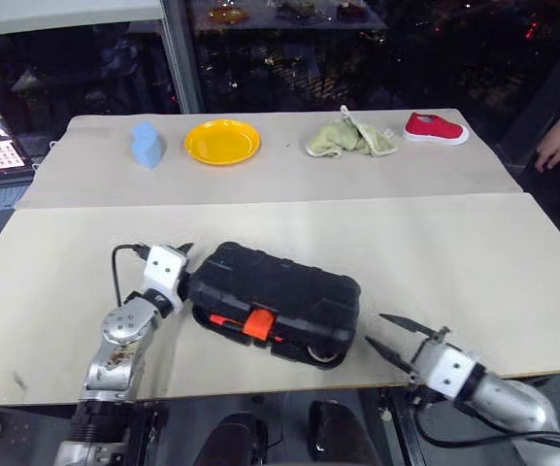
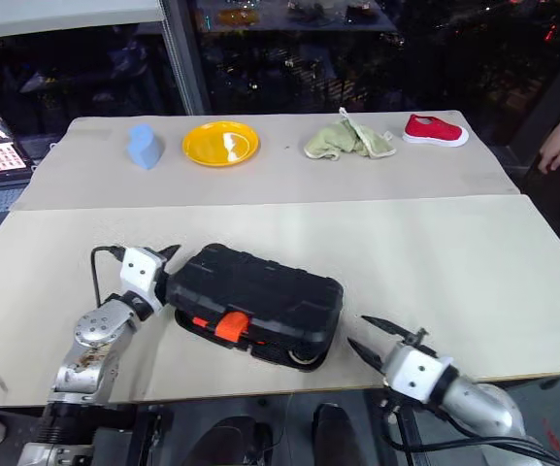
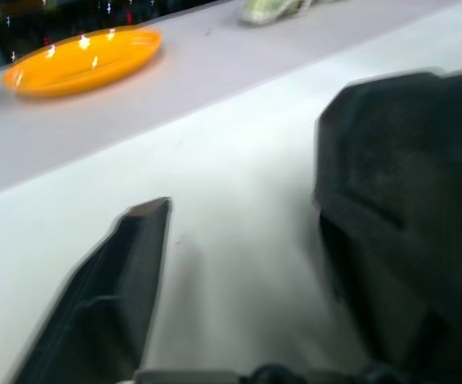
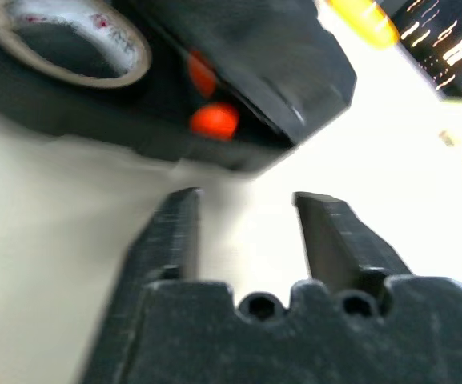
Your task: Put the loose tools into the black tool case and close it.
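Note:
The black tool case [image 1: 278, 296] lies on the near table with its lid down. Its orange latch [image 1: 255, 323] faces me. The lid stands slightly ajar at the right front corner, where a light grey tape roll [image 4: 78, 40] and an orange piece [image 4: 213, 120] show in the gap. My left gripper [image 1: 186, 262] is at the case's left end and looks open. In the left wrist view one finger [image 3: 126, 264] stands well apart from the case wall [image 3: 407, 224]. My right gripper [image 1: 375, 328] is open and empty, just right of the case's front right corner.
On the far table are a yellow plate [image 1: 222, 142], a blue object [image 1: 147, 144], a green cloth [image 1: 349, 136] and a red shoe [image 1: 435, 128]. A person's hand [image 1: 559, 144] rests at the far right. The near table's front edge runs just below the case.

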{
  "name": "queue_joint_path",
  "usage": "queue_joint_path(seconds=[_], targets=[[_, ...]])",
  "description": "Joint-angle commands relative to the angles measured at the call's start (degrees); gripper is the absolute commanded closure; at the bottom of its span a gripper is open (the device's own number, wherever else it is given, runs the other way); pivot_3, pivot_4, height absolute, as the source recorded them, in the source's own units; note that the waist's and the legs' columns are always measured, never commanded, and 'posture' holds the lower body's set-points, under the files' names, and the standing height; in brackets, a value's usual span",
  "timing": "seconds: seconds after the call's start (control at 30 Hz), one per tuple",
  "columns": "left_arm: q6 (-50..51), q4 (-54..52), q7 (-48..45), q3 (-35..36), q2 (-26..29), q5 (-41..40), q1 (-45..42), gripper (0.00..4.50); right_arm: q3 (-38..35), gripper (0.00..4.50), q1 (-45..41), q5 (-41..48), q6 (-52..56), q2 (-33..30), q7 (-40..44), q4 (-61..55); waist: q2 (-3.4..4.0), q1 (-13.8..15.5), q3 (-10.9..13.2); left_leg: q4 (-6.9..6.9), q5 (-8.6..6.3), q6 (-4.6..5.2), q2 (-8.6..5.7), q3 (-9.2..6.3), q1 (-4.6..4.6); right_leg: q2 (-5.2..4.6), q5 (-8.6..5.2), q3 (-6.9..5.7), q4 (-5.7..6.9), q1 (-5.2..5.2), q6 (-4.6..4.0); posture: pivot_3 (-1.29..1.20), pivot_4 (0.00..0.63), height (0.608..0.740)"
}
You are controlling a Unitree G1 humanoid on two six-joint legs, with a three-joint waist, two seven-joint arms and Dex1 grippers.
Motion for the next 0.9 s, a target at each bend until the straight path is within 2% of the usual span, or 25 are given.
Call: queue_joint_path(seconds=[0.03, 0.13, 0.23, 0.3, 0.4, 0.47, 0.6, 0.7, 0.9], targets=[[5.6, 0.5, -3.5, 6.9, 6.6, -4.7, -2.9, 0.0, -13.8, 0.83, 6.2, 22.6, 16.8, -6.5, 8.0, -10.5, -0.1, -0.1, 0.1, 0.01, -0.01, 0.0, 0.11, 0.01, 0.01, 0.03, -0.01, 0.0, -0.03, 0.05, 0.01, 0.0, 0.15, 0.74], [9.5, 2.9, -8.6, 5.9, 10.2, -7.1, -6.0, 0.0, -18.4, 0.83, 10.9, 30.2, 23.6, -9.3, 13.0, -13.7, -0.51, 0.3, 0.1, 0.04, -0.03, -0.05, 0.58, -0.01, 0.03, 0.14, -0.04, -0.24, -0.23, 0.2, 0.06, 0.0, 0.15, 0.74], [17.2, 4.9, -16.8, 4.1, 14.3, -11.1, -10.1, 0.0, -16.6, 0.83, 12.7, 28.8, 26.1, -9.7, 15.0, -15.3, -0.53, 1.3, 0.2, 0.02, -0.07, -0.16, 0.74, -0.07, -0.03, 0.2, -0.12, -0.45, -0.27, 0.17, 0.01, 0.0, 0.15, 0.74], [15.7, 4.1, -22.0, 3.5, 16.1, -12.0, -10.4, 0.0, -14.6, 0.83, 12.0, 26.1, 25.9, -8.6, 14.8, -15.7, -0.53, 1.7, 0.2, 0.03, -0.13, -0.23, 0.74, -0.05, -0.12, 0.2, -0.15, -0.45, -0.29, 0.08, -0.03, 0.0, 0.15, 0.74], [15.0, 0.9, -25.2, 2.1, 17.0, -11.9, -7.0, 0.0, -11.6, 0.83, 8.1, 25.4, 28.4, -6.3, 11.6, -14.9, -0.51, 1.8, 0.2, 0.03, -0.4, -0.24, 0.73, -0.02, -0.17, 0.2, -0.1, -0.43, -0.51, 0.04, -0.11, 0.0, 0.15, 0.74], [17.5, -1.3, -26.9, 2.3, 16.9, -13.8, -5.4, 0.0, -11.0, 0.83, 7.1, 24.8, 29.5, -5.4, 11.3, -14.6, -0.45, 1.8, 0.1, 0.02, -0.46, -0.39, 0.71, 0.03, -0.27, 0.19, 0.19, -0.39, -0.77, -0.02, -0.59, 0.0, 0.15, 0.74], [9.3, -0.1, -30.0, 2.0, 18.7, -10.1, -3.8, 0.0, -10.7, 0.83, 6.5, 23.4, 30.4, -5.2, 12.4, -13.5, -0.47, 2.4, 0.1, 0.16, -0.51, -0.52, 0.63, 0.02, -0.97, 0.21, 0.25, -0.48, -0.83, -0.7, -0.66, 0.0, 0.15, 0.74], [3.4, 4.4, -34.6, 1.8, 21.9, -7.9, -4.2, 0.0, -10.1, 0.83, 6.4, 22.5, 30.5, -5.6, 14.3, -12.7, -0.46, 2.5, 0.1, 0.14, -0.54, -0.56, 0.6, 0.02, -1.0, 0.22, 0.25, -0.5, -0.87, -0.71, -0.69, 0.0, 0.15, 0.74], [3.4, 9.8, -49.7, 2.0, 33.2, -9.6, -5.1, 0.0, -9.0, 0.83, 5.9, 23.4, 32.0, -6.2, 17.9, -13.1, -0.43, 2.2, 0.1, 0.07, -0.55, -0.61, 0.62, 0.04, -0.93, 0.22, 0.2, -0.5, -0.83, -0.68, -0.74, 0.0, 0.15, 0.74]])
